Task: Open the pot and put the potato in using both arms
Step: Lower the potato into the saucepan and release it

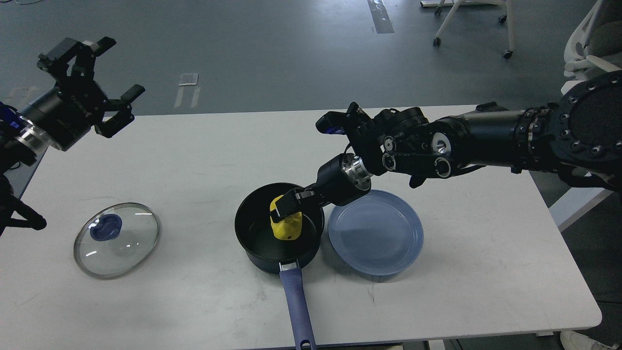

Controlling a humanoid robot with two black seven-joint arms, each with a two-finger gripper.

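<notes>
The black pot (257,243) stands open at the table's front centre, its purple-blue handle (297,311) pointing toward me. Its glass lid (117,240) with the blue knob lies flat on the table to the left. My right gripper (287,206) reaches over the pot from the right and is shut on the yellow potato (287,226), holding it inside the pot's rim; I cannot tell if the potato touches the bottom. My left gripper (104,82) is open and empty, raised high at the far left, away from the lid.
A flat blue plate (375,238) lies right beside the pot, under my right wrist. The white table (486,272) ends close in front and at the right. Chairs stand on the floor beyond the table at upper right.
</notes>
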